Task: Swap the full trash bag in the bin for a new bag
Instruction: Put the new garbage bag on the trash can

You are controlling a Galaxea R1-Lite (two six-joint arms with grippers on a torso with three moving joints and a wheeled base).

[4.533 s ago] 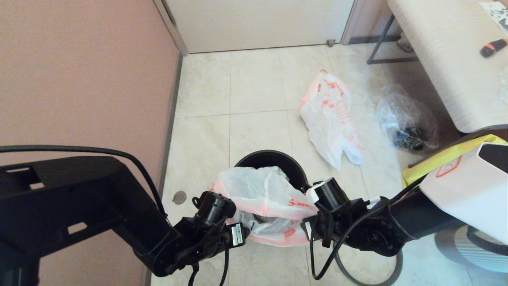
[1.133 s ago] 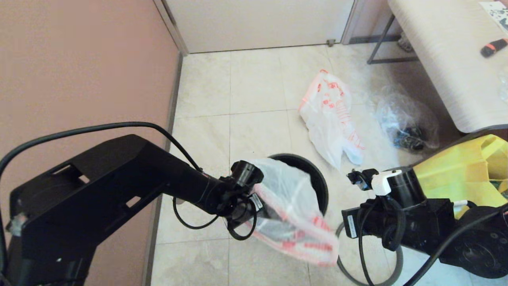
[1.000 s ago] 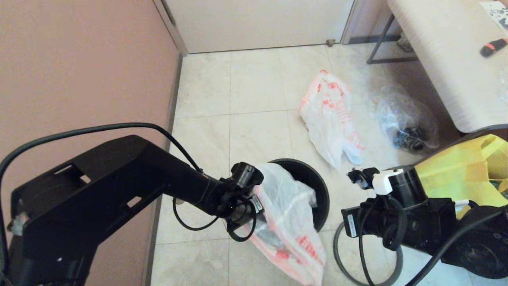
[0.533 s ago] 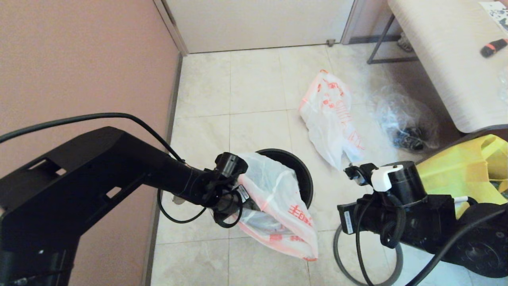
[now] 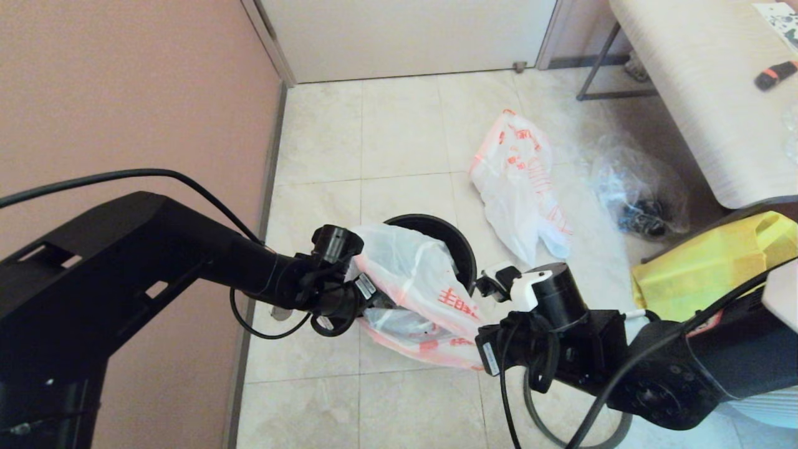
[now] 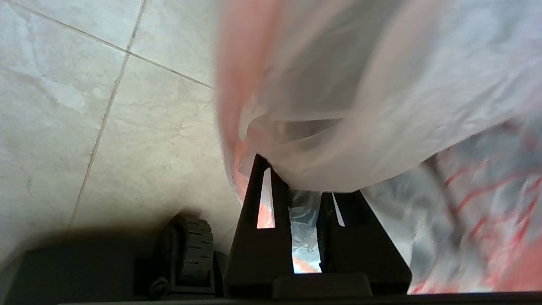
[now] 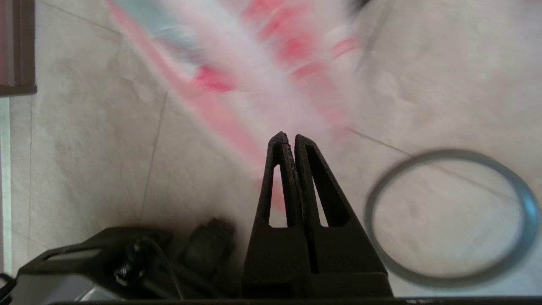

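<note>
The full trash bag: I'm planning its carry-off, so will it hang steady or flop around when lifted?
The full trash bag will probably sag and swing: its thin film lies limply on the floor by the bench. The lumpy load inside likely shifts. The film looks slippery, so one pinch might slide.

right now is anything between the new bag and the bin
Nothing visible does. The new bag, pinched in the left fingers, already drapes over the near rim of the bin, and the hoop lies off on the floor.
</note>
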